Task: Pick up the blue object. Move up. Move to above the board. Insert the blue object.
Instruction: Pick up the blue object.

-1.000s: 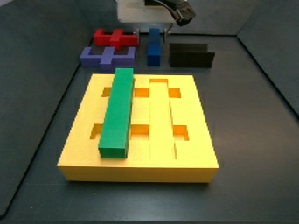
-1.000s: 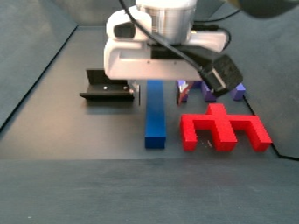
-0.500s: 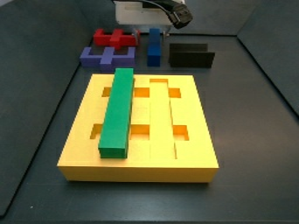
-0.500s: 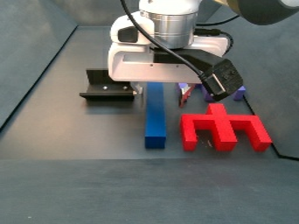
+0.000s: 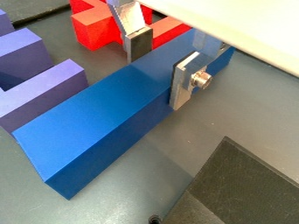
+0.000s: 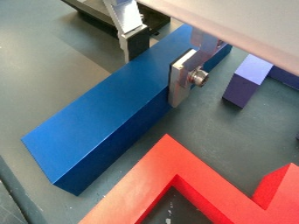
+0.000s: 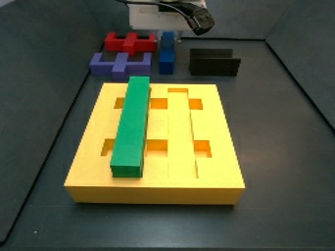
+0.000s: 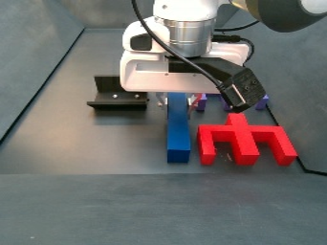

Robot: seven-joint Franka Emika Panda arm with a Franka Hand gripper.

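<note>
The blue object (image 8: 179, 129) is a long blue bar lying on the dark floor between the fixture and the red piece, also in a side view (image 7: 167, 54). My gripper (image 8: 177, 94) is over its middle, also in a side view (image 7: 170, 27). Both wrist views show the silver fingers on either side of the bar (image 5: 105, 114) (image 6: 105, 122), with the pads close to its sides: the gripper (image 5: 160, 70) (image 6: 159, 68) is closing on it. The yellow board (image 7: 210, 127) lies nearer the camera, with a long green bar (image 7: 133, 123) in its left groove.
A red comb-shaped piece (image 8: 243, 142) (image 7: 127, 43) lies close beside the blue bar. A purple-blue cross block (image 7: 118, 64) (image 5: 35, 74) sits on that same side. The dark fixture (image 8: 118, 96) (image 7: 215, 61) stands on the bar's other side. Tray walls rise around the floor.
The fingers are closing on the blue bar, and the bar has shifted slightly sideways, towards the red piece.
</note>
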